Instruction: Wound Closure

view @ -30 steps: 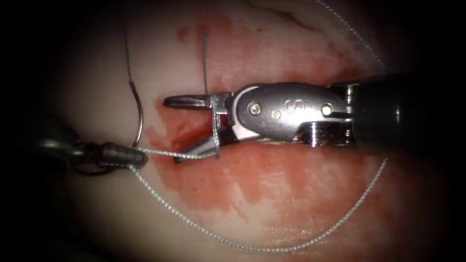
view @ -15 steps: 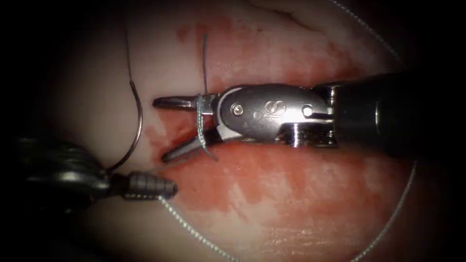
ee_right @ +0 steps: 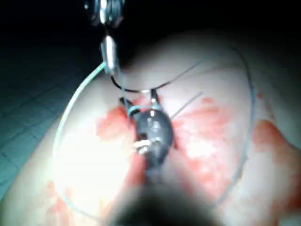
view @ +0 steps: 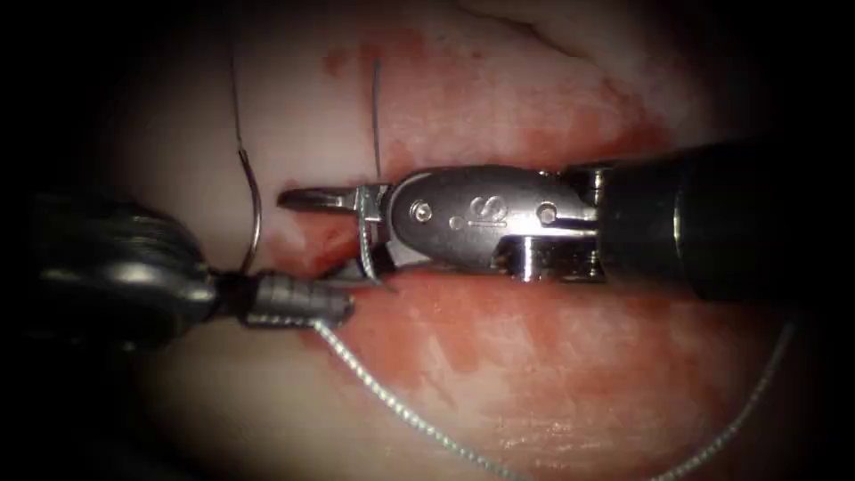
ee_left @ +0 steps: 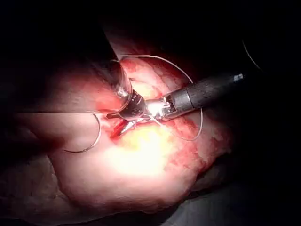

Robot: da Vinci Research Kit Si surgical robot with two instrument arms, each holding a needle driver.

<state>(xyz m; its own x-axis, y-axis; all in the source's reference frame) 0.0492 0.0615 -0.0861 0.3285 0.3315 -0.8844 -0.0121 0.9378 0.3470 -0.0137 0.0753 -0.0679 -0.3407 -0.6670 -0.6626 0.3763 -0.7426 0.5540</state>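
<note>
My right tool (view: 319,239) comes in from the right over the cut with its jaws open, and the pale thread (view: 365,233) is wound around both of them. My left tool (view: 338,305) reaches in from the lower left, shut on the thread, its tip against the right tool's lower jaw. From there the thread (view: 401,411) trails down and right across the tissue (view: 552,356). The curved needle (view: 256,207) lies free on the tissue left of the cut, its lower end behind the left tool. Both tools, right (ee_right: 153,127) and left (ee_left: 132,106), are over the cut.
A short cut end of thread (view: 376,116) stands above the cut. Red fluid (view: 499,107) stains the tissue on both sides. A wide loop of thread (ee_left: 190,82) arcs around the right tool's shaft (ee_left: 207,89). The needle (ee_left: 89,143) rests beside the tools.
My left tool has moved right with the thread, up to the right tool's lower jaw. The right tool has shifted left, its open jaws narrowed, the thread loop still around them. The needle stayed put.
</note>
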